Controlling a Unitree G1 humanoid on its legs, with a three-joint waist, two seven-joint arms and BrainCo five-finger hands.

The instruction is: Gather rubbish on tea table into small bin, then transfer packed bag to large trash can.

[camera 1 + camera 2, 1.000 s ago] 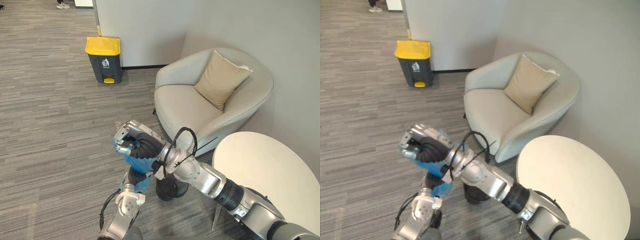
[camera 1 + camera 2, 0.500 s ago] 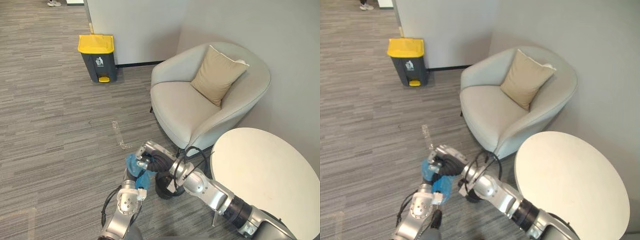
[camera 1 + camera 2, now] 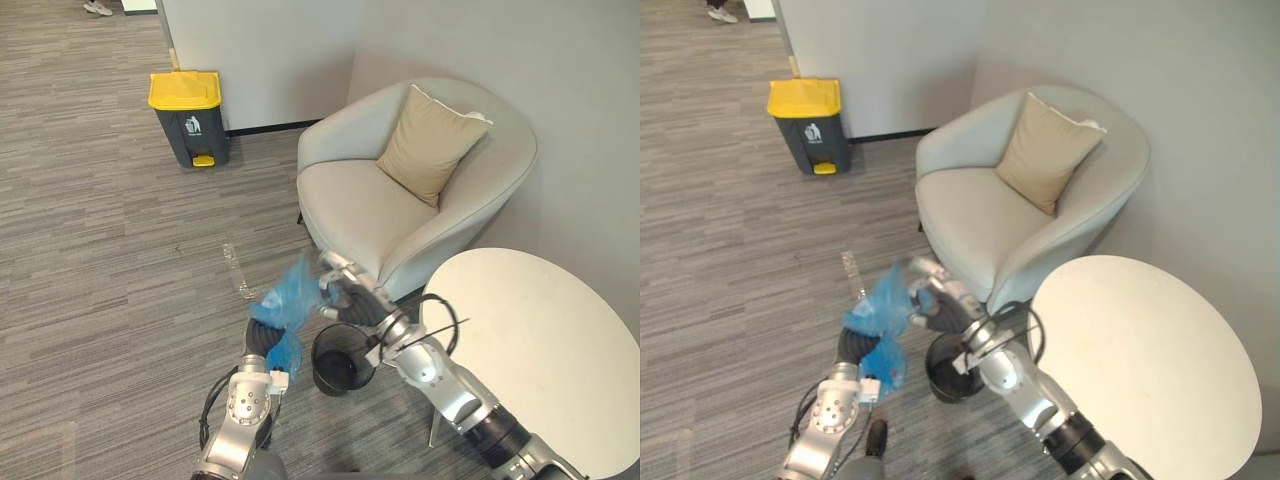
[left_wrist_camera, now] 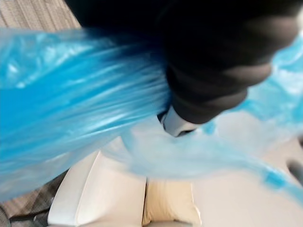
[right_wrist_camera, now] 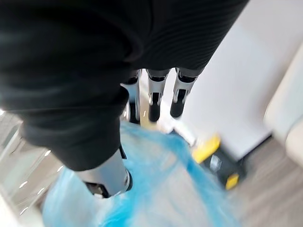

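A blue plastic bag (image 3: 290, 300) hangs bunched above the floor, left of the small black bin (image 3: 342, 370). My left hand (image 3: 262, 346) sits just under it, curled on the bag's lower part; blue film wraps round that hand (image 4: 213, 61) in the left wrist view. My right hand (image 3: 347, 287) is at the bag's right edge, above the bin, open, its fingers (image 5: 154, 97) straight over the blue bag (image 5: 161, 189). The large grey trash can (image 3: 188, 116) with a yellow lid stands far off by the wall. The round white tea table (image 3: 540, 350) is at the lower right.
A pale armchair (image 3: 400, 200) with a tan cushion (image 3: 432, 143) stands between the bin and the wall, close behind my right hand. Grey striped carpet (image 3: 110, 270) stretches from here to the trash can. A person's shoes (image 3: 97, 7) show at the far top left.
My right hand has let go of the bag, straightened its fingers and drawn back toward the armchair. My left hand has closed on the bag. The camera has shifted a little.
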